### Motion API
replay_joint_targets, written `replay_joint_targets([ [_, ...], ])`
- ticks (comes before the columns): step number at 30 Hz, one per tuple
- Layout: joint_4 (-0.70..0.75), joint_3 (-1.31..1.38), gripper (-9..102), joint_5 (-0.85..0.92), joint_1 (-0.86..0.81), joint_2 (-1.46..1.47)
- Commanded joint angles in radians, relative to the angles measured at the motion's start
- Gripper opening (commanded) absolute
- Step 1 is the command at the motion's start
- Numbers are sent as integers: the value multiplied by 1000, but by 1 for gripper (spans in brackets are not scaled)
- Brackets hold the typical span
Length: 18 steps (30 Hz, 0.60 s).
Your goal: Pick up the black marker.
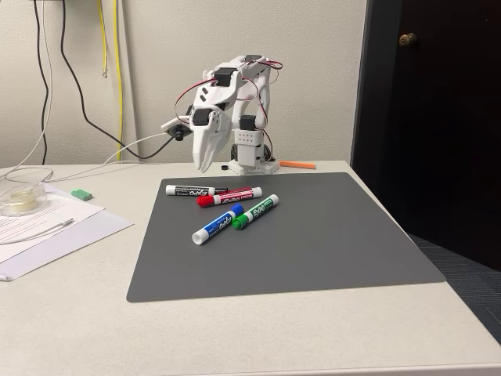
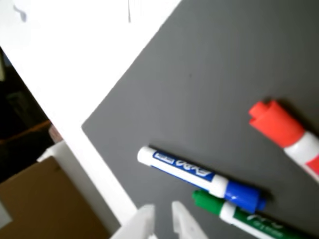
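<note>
Flat: black marker (image 1: 190,190), blk cap.

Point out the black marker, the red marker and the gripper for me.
Black marker (image 1: 190,189), fixed view, on its label.
Red marker (image 1: 228,196), fixed view, mid-barrel.
Gripper (image 1: 205,163), fixed view, between the fingertips, above the mat's far edge.

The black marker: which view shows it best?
The fixed view: the black marker lies whole on the grey mat, below the gripper. The wrist view gives the blue, green and red markers, not the black one.
</note>
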State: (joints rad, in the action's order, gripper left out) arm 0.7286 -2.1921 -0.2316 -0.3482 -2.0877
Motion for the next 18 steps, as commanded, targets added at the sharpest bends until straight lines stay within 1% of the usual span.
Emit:
replay_joint_targets([
  [1,20,32,4,32,15,9],
  [5,31,31,4,20,15,32],
  [11,32,18,4,61,6,46],
  [16,118,14,2,163,-17,-5],
  [18,143,14,0,209,-38,-23],
])
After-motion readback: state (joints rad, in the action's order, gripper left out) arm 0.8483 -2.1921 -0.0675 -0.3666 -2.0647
